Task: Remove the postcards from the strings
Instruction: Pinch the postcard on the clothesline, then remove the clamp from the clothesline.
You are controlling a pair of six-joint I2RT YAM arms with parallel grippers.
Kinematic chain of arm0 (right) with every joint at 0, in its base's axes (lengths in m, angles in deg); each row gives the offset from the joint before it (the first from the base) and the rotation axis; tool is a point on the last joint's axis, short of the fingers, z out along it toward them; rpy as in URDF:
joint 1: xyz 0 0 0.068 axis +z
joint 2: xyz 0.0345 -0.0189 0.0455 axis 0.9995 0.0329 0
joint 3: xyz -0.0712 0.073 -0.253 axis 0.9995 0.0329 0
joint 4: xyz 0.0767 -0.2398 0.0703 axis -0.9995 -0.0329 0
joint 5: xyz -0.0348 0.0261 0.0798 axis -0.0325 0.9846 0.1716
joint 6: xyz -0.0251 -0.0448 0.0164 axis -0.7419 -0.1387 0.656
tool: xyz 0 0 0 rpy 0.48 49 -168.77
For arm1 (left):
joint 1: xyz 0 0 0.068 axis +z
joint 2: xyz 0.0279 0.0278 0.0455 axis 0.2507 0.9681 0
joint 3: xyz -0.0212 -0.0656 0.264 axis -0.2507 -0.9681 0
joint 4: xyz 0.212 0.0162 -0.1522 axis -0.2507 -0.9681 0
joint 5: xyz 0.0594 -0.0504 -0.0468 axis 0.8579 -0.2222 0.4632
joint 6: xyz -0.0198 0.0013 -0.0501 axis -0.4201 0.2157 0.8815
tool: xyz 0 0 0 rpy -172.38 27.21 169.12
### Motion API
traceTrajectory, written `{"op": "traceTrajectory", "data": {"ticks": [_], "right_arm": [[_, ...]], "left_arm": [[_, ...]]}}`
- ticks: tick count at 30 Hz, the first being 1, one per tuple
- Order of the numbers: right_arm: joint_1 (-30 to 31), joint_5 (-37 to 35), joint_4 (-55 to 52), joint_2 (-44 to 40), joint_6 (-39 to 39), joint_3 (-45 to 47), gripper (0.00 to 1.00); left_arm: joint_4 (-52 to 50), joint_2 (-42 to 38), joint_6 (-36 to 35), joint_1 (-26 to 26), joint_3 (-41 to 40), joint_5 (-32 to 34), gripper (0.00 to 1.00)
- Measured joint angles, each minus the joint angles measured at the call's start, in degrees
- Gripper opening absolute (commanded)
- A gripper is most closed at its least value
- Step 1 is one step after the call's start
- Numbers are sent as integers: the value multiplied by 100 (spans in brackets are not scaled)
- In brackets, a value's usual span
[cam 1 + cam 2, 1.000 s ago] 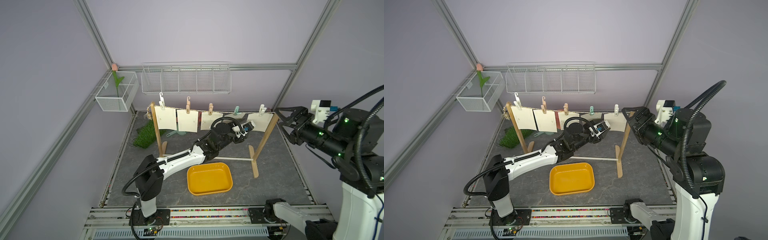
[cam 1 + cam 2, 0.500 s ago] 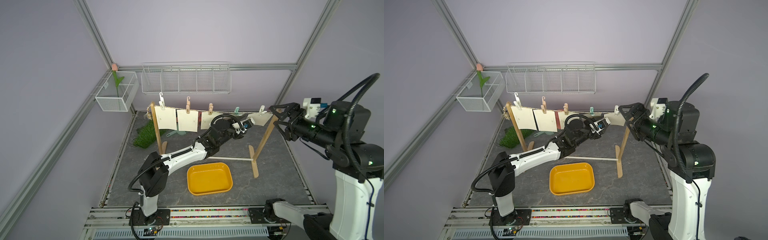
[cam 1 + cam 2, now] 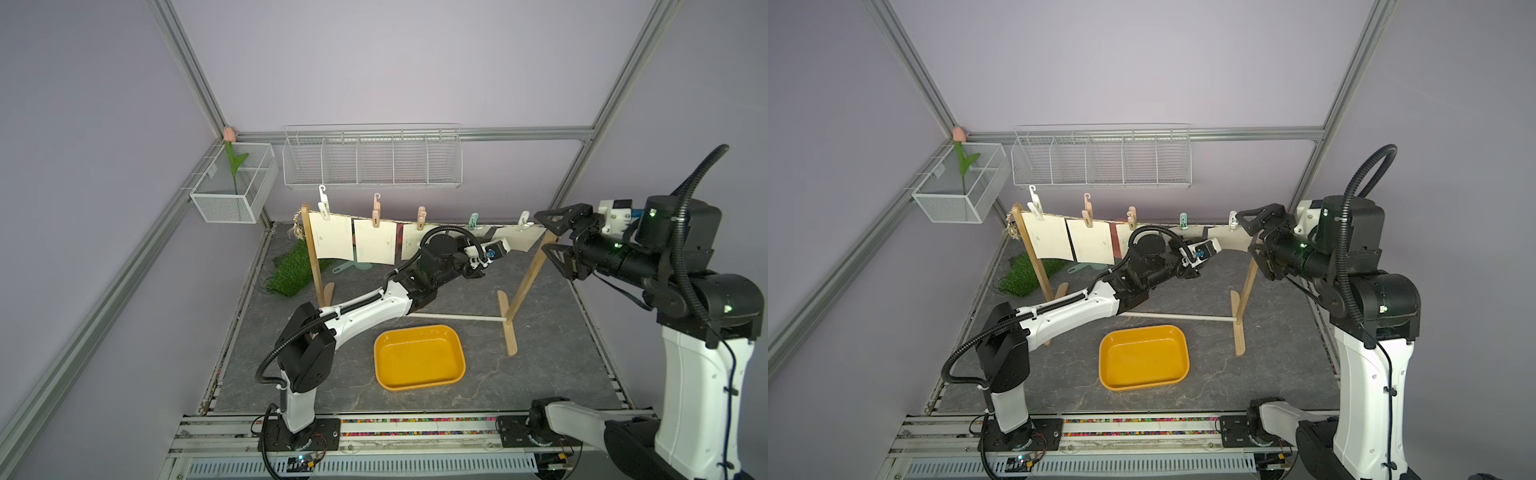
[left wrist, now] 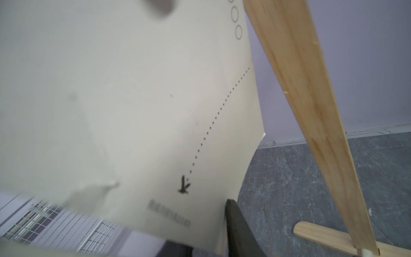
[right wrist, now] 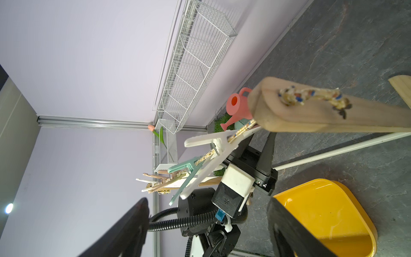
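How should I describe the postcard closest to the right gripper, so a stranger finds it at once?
Find the wooden frame behind the yellow tray; follow its string to the post by the right gripper. The postcard hangs last, under a white peg. Unlike the flat-hanging cards at the other end, it looks lifted and slanted.

The walls (image 3: 374,62) are soft light purple, and shiny grey metal bars (image 3: 187,70) run up the corners and along the back. The floor (image 3: 540,374) is dark grey like stone, with thin pale cracks in it. A long white wire shelf (image 3: 372,158) hangs on the back wall, a small white wire box (image 3: 232,199) by the corner holds a pink flower (image 3: 229,134), and a patch of green grass (image 3: 291,270) lies on the floor near it.
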Motion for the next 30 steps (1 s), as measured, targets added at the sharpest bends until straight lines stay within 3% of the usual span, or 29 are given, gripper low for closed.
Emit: {"op": "traceTrajectory", "data": {"ticks": [12,24,30], "right_arm": [[160,-315,354,-334,850,739,82],[352,-697,396,-345,997,769,78],[726,-953,444,-345,1049,769,74]], "left_arm": [[516,96,-170,13,177,306,14],[881,164,-413,72,192,450,5],[903,164,-494,72,190,448,4]]}}
